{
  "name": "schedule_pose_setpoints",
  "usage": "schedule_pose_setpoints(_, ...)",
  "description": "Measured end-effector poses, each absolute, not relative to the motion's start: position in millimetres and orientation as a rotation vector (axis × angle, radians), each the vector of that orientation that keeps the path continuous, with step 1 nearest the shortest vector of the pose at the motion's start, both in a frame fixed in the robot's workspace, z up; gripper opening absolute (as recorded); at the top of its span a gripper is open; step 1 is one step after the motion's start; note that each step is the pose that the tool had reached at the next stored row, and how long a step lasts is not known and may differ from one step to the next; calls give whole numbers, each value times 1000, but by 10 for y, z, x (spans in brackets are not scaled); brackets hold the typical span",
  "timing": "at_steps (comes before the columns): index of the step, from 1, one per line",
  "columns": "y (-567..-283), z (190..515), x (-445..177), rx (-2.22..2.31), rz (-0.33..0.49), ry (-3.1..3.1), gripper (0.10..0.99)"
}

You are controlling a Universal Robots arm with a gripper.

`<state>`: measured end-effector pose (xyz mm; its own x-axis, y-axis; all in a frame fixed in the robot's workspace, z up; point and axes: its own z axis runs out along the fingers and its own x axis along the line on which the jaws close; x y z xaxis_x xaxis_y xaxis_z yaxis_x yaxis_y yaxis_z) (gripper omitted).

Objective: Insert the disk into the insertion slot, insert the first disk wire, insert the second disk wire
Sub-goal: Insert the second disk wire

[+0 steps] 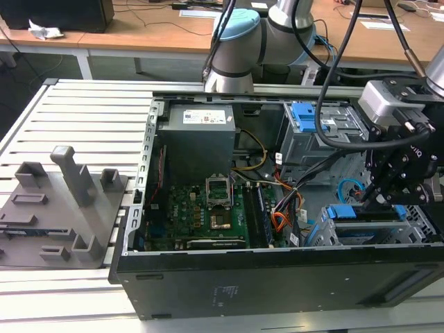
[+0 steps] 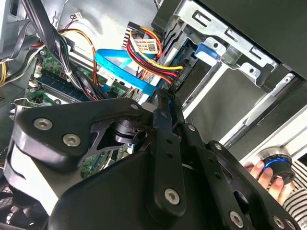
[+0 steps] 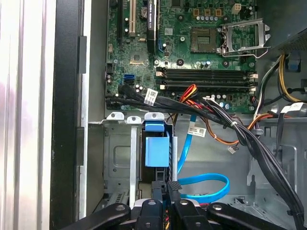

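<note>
The disk, in its bright blue carrier, sits in the insertion slot, a silver sheet-metal cage at the case's corner on the exterior view's right. My gripper hangs right over the disk's end. In both wrist views its fingers are pressed together. My gripper meets the end of a flat blue disk wire. A red, yellow and black wire bundle runs to a black plug just beside the tips. My gripper stands behind the carrier's blue tab, with the blue wire looping next to it.
The motherboard and power supply fill the case's left part. A taller grey cage with a blue clip stands behind. Black cable bundles cross near the slot. A hand rests outside the case. A grey fixture lies far left.
</note>
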<state>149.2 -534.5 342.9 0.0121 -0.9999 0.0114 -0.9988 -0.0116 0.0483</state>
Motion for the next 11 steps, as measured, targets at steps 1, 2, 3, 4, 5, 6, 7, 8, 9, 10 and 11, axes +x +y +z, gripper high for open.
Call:
schedule_pose_setpoints(1, -5345, 3431, 1493, 2204, -39, -2178, 161)
schedule_pose_setpoints(2, -5346, 3432, 1492, 2204, -39, -2178, 161)
schedule_pose_setpoints(3, -5346, 3435, 1493, 2204, -39, -2178, 161)
schedule_pose_setpoints(4, -5346, 3440, 1493, 2204, -40, -2178, 161)
schedule_pose_setpoints(5, -5345, 3443, 1492, 2205, -40, -2178, 161)
schedule_pose_setpoints(6, -5345, 3445, 1492, 2205, -40, -2178, 161)
schedule_pose_setpoints(7, -5345, 3446, 1493, 2205, -41, -2178, 161)
schedule_pose_setpoints(8, -5346, 3438, 1493, 2207, -45, -2180, 161)
schedule_pose_setpoints(9, -5345, 3430, 1493, 2209, -49, -2181, 161)
schedule_pose_setpoints(10, -5346, 3424, 1493, 2209, -50, -2182, 161)
schedule_pose_setpoints(11, -5348, 3420, 1493, 2209, -50, -2182, 161)
